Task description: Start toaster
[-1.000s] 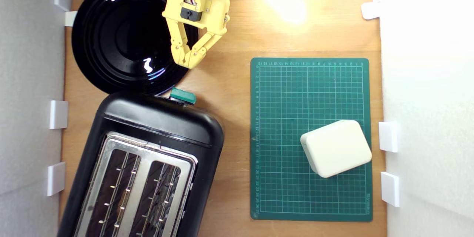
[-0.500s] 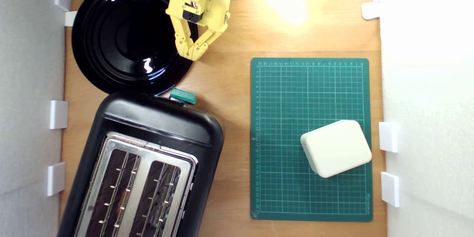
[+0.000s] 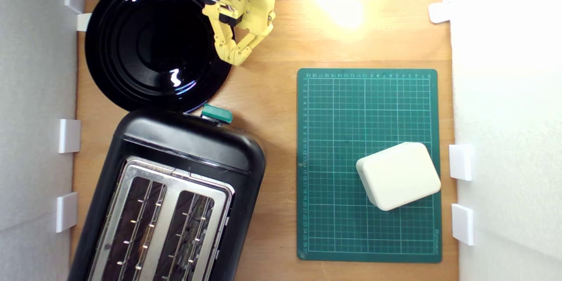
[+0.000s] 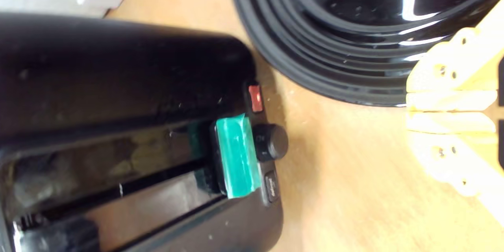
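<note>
toaster (image 3: 175, 193) at the exterior view's lower left on worktop (image 3: 272, 140) | plate (image 3: 149, 39) just behind it, upper left | mat (image 3: 333, 228) to the right | box (image 3: 398, 175) on mat | tool (image 3: 237, 58) at plate's right rim

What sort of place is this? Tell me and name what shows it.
Likely a tabletop robot test bench staged as a kitchen, not a real one: a toaster and a black plate sit on a wooden board beside a green cutting mat, fenced by white foam walls.
</note>
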Available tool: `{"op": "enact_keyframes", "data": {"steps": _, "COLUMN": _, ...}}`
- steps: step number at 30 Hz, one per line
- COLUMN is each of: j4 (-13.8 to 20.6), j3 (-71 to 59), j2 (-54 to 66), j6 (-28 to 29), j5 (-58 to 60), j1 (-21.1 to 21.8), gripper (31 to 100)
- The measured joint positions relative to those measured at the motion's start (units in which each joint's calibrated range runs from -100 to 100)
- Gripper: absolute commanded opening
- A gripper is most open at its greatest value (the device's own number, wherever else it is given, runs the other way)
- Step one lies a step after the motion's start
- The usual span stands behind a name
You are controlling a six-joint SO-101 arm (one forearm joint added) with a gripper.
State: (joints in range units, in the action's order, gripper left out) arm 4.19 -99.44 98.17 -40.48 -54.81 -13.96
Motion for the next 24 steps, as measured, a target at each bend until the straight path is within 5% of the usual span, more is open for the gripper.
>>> {"op": "enact_keyframes", "data": {"steps": 24, "j4": -0.67, "j3": 0.00, "j2": 0.17, "j6": 8.19, "j5": -1.02, "j1": 0.00, "gripper": 31.4}}
